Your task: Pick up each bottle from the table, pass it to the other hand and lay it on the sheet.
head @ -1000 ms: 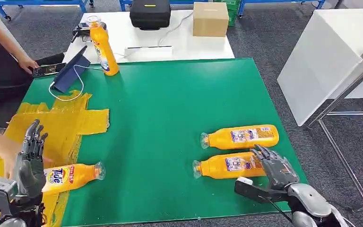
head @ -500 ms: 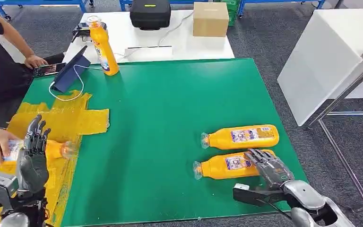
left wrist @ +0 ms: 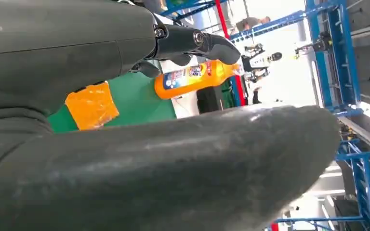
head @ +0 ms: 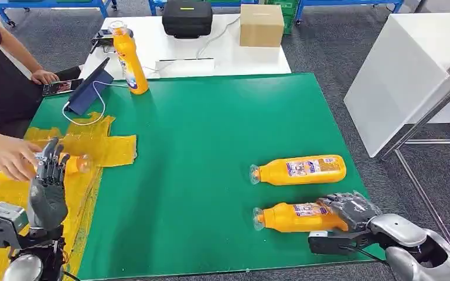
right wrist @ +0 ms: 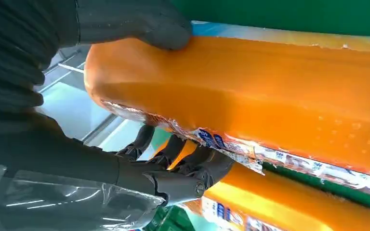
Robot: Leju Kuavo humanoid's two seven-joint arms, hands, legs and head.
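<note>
Orange plastic marks every bottle here. On the green counter (head: 211, 146), the right hand (head: 351, 209) has its fingers wrapped around the wide base end of the near bottle (head: 299, 216), which lies on its side at the near right with its cap pointing left. In the right wrist view the thumb (right wrist: 144, 24) presses on one side of that bottle's body (right wrist: 270, 86) and the darker fingers (right wrist: 183, 159) curl around the opposite side, so the hand grips it. Just beyond it, a little farther from the robot, a second bottle (head: 299, 170) lies on its side, parallel and apart, cap also to the left.

At the near left, the left hand (head: 48, 187) stands upright over the yellow sheet (head: 102, 146), fingers spread and holding nothing. Behind its fingertips a person's hand (head: 12, 161) grips a third bottle (head: 73, 165) that lies across the left edge of the sheet; whether the robot's fingers touch it cannot be told.

A fourth bottle (head: 132, 61) stands upright at the far left corner of the green counter, also visible in the left wrist view (left wrist: 192, 79). Beside it lean a dark tablet (head: 91, 88) with a white cable (head: 94, 114). On the white counter beyond sit a black case (head: 186, 17) and a cardboard box (head: 261, 24).
</note>
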